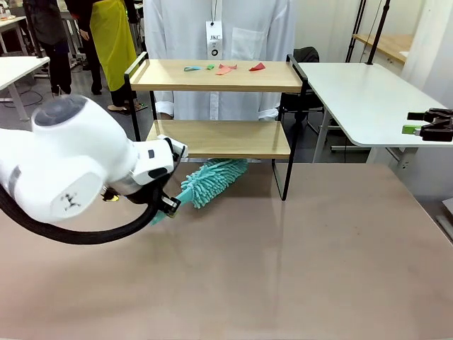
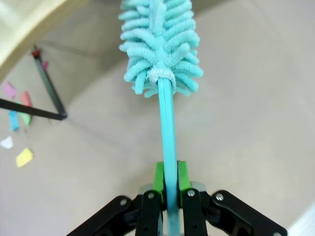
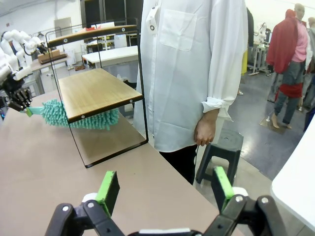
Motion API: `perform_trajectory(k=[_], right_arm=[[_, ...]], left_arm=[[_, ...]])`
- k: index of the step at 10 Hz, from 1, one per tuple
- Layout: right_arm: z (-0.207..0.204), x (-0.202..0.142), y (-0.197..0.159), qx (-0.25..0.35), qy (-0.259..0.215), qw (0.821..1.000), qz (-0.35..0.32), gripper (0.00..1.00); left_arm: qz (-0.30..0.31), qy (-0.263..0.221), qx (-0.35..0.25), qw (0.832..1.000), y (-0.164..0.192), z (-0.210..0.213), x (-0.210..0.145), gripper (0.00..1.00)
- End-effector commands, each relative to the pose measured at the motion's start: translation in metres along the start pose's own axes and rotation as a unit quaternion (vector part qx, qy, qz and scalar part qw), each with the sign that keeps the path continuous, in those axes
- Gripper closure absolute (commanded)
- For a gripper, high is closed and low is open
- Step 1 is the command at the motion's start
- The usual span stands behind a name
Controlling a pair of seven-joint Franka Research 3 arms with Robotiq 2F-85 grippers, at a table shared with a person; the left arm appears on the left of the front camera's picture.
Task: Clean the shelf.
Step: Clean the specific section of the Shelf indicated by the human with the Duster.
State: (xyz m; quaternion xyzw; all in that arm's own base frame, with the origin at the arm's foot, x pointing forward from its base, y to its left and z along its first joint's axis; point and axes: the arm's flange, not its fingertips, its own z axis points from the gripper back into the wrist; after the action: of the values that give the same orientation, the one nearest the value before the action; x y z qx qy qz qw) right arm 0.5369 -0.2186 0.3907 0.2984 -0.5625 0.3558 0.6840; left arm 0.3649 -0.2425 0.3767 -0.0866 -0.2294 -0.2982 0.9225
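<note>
Near left, the left gripper [image 2: 170,173] is clamped on the handle of the teal duster [image 1: 212,181], its fluffy head poking under the lower board of the shelf [image 1: 163,74] at far centre. Off right, the right gripper [image 3: 165,184] has jaws spread, empty. Coloured scraps [image 1: 225,69] lie on the top board, with a person [image 1: 184,28] behind.

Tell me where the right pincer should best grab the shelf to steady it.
Take the raised black end rail at the right end of the shelf, coming from the right and slightly above. That thin bar stands clear of the top board, so the open right pincer could probably close around it. The boards look too wide and flat to grip.
</note>
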Motion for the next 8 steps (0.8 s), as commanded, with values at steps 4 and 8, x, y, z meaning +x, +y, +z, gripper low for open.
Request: perform_trajectory(k=[4,8], right_arm=[[-0.001,0.004,0.001,0.000,0.008,1.000,-0.005,0.00],[-0.001,0.004,0.001,0.000,0.008,1.000,-0.005,0.00]], left_arm=[[-0.124,0.033,-0.108,0.986,0.061,0.064,-0.053,0.87],[-0.203,0.100,-0.092,0.970,0.062,0.116,-0.038,0.87]])
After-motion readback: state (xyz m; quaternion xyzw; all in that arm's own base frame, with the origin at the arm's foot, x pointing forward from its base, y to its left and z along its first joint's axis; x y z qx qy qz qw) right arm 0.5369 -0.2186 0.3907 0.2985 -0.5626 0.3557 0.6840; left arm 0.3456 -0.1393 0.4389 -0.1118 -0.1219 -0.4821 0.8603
